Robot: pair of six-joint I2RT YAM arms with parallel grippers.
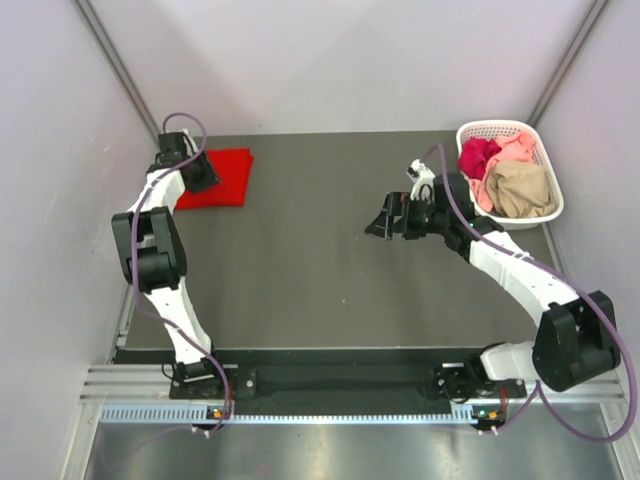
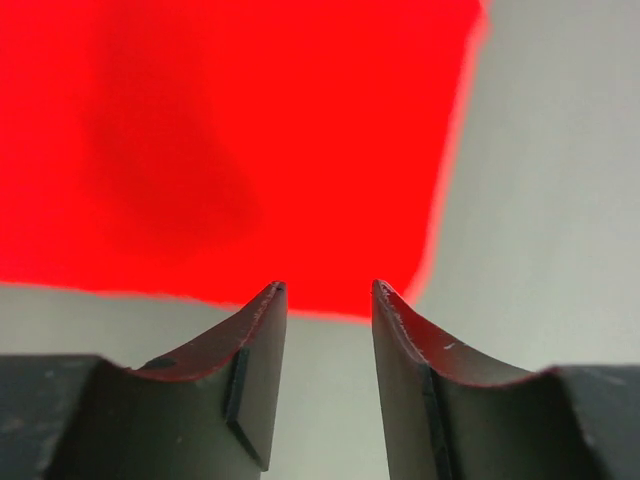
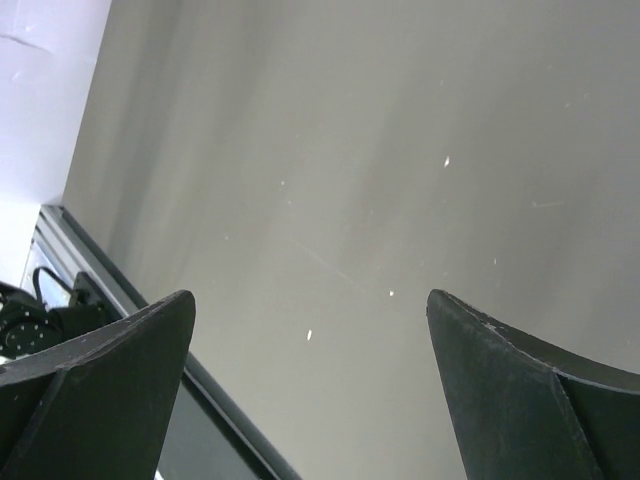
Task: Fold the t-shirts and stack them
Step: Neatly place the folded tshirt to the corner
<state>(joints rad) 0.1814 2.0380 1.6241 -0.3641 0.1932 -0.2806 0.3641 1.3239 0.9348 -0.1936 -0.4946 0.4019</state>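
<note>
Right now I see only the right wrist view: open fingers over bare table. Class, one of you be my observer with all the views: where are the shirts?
Observer: A red shirt lies folded flat at the far left corner of the table.
Operator: Any others?
Observer: Yes. A magenta shirt, a pink shirt and a tan shirt sit crumpled in the white basket at far right.
Operator: Is the left gripper holding anything?
Observer: No. The left gripper is open at the red shirt's edge, with nothing between its fingers.
</note>
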